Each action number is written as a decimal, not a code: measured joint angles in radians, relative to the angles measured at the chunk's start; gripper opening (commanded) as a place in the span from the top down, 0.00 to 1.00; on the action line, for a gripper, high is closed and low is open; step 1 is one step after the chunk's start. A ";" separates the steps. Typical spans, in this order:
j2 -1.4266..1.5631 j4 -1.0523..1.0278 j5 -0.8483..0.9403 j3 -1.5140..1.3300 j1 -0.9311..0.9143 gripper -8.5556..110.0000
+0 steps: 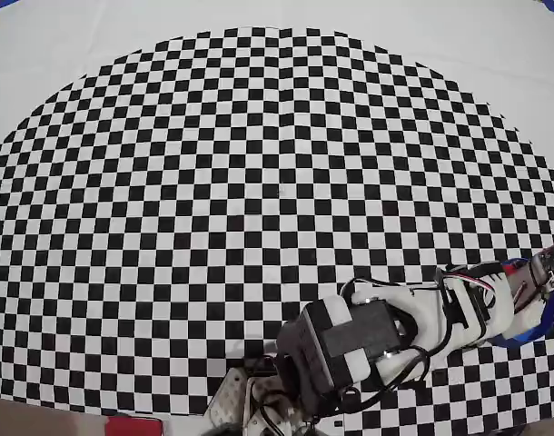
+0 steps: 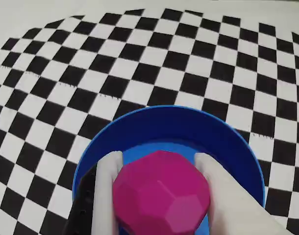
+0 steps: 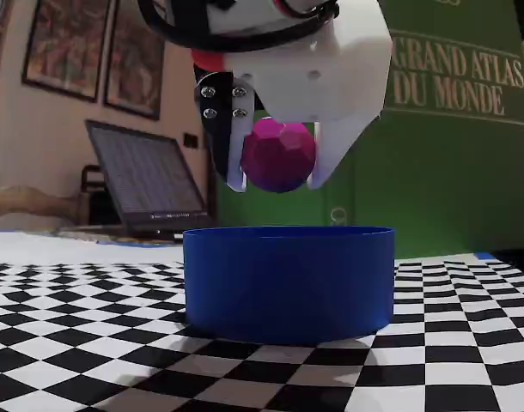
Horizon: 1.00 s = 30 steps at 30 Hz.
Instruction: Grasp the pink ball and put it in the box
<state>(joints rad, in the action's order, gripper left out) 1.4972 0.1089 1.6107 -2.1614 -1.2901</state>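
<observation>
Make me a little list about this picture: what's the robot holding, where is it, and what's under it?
held thing: small faceted magenta-pink ball
holder: white two-finger gripper, jaws closed on either side of the ball
ball position: in the air, above the open top of the container, not touching it
below: round blue low-walled container, its blue floor seen under the ball in the wrist view
surface: black-and-white checkered mat
background: open laptop, green atlas book

Faceted pink ball (image 3: 279, 154) held above the round blue box (image 3: 288, 279)
</observation>
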 measured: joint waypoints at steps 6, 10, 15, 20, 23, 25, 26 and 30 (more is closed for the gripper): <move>-0.038 0.000 0.000 0.014 0.000 0.93; -0.049 0.000 0.000 0.023 0.000 0.93; -0.057 0.000 0.000 0.035 0.000 0.93; -0.057 0.000 0.000 0.035 0.000 0.93; -0.057 0.000 0.000 0.035 0.000 0.93; -0.057 0.000 0.000 0.035 0.000 0.93; -0.057 0.000 0.000 0.035 0.000 0.93; -0.064 0.000 0.000 0.035 0.000 0.93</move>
<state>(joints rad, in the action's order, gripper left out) 1.4327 0.1089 1.6107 -2.1261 -1.2901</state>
